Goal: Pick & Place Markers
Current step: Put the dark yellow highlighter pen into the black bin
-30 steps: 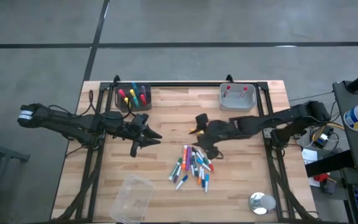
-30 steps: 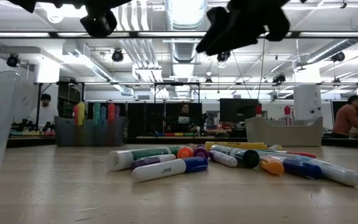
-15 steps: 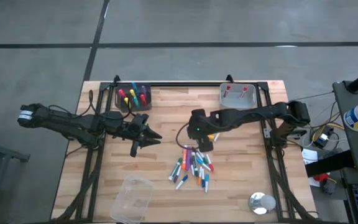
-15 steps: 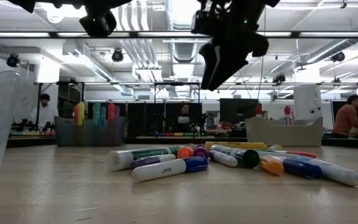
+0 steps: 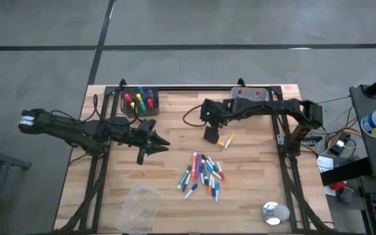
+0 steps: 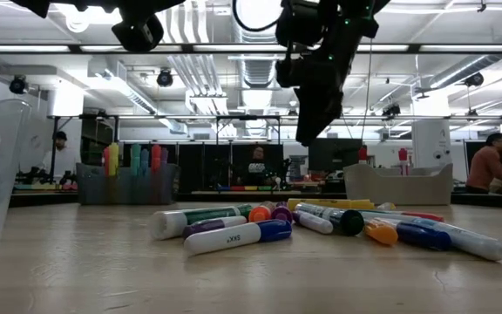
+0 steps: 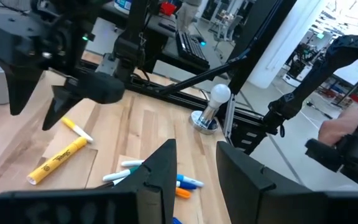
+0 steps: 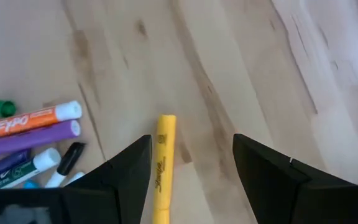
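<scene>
The right gripper [image 5: 211, 136], fingers apart and empty, has swung from the far edge of the heap of mixed-colour capped marker pens [image 5: 201, 173] toward the far side of the table, away from that heap. A yellow capped highlighter pen [image 5: 226, 141] it covered before now lies exposed just beside it.

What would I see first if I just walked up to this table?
First, a bright heap of markers in the middle of the wooden table. Just behind the heap, the right gripper hangs open over a yellow marker. The left gripper waits open near the dark bin of markers at the back left.
</scene>
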{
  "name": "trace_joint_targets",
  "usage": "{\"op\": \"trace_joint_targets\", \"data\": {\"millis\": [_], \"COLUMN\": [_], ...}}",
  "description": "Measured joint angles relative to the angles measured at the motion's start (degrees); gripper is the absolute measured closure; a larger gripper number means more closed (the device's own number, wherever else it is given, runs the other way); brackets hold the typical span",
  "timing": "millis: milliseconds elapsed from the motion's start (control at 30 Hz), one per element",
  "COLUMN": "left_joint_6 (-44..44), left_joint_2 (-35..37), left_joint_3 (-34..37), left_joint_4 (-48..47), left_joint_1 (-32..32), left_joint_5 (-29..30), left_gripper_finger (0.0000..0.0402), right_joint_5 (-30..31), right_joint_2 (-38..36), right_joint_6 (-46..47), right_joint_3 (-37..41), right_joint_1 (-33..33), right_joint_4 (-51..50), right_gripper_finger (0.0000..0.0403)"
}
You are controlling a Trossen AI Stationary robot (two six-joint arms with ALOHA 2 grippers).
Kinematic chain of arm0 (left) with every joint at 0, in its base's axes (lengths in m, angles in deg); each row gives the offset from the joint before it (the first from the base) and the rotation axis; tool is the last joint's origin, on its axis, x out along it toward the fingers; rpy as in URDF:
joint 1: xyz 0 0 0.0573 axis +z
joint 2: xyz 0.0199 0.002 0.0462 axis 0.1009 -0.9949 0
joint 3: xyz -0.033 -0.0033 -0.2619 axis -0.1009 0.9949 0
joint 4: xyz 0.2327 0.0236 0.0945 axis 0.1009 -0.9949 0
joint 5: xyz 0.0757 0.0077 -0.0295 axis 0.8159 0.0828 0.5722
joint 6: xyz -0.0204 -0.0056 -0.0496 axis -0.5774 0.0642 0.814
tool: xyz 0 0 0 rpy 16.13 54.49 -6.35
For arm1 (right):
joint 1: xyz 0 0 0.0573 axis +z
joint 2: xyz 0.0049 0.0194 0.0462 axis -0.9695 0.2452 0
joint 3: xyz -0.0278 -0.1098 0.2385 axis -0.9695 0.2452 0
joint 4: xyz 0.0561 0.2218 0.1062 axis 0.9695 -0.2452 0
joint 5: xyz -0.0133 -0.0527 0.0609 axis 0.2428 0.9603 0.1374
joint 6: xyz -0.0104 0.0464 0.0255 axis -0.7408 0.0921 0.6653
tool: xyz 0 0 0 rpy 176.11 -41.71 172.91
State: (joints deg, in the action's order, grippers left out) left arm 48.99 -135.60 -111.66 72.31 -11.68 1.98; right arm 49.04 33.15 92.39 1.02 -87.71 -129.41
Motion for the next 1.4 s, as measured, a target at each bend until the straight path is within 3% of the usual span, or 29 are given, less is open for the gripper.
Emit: {"op": "trace_joint_targets", "data": {"millis": [300,1400], "left_joint_6": [-0.49,-0.38], "left_joint_2": [0.01,0.04], "left_joint_3": [0.00,0.84], "left_joint_4": [-0.05,-0.04], "left_joint_1": [0.02,0.01], "left_joint_5": [0.00,0.00], "left_gripper_finger": [0.0296,0.0296], "right_joint_5": [-7.61,-1.05], "right_joint_2": [0.83,13.10], "right_joint_6": [7.93,5.52], "right_joint_3": [0.15,0.04], "right_joint_1": [-2.19,2.18], "right_joint_4": [-5.02,-2.25], "right_gripper_finger": [0.0184,0.0184]}}
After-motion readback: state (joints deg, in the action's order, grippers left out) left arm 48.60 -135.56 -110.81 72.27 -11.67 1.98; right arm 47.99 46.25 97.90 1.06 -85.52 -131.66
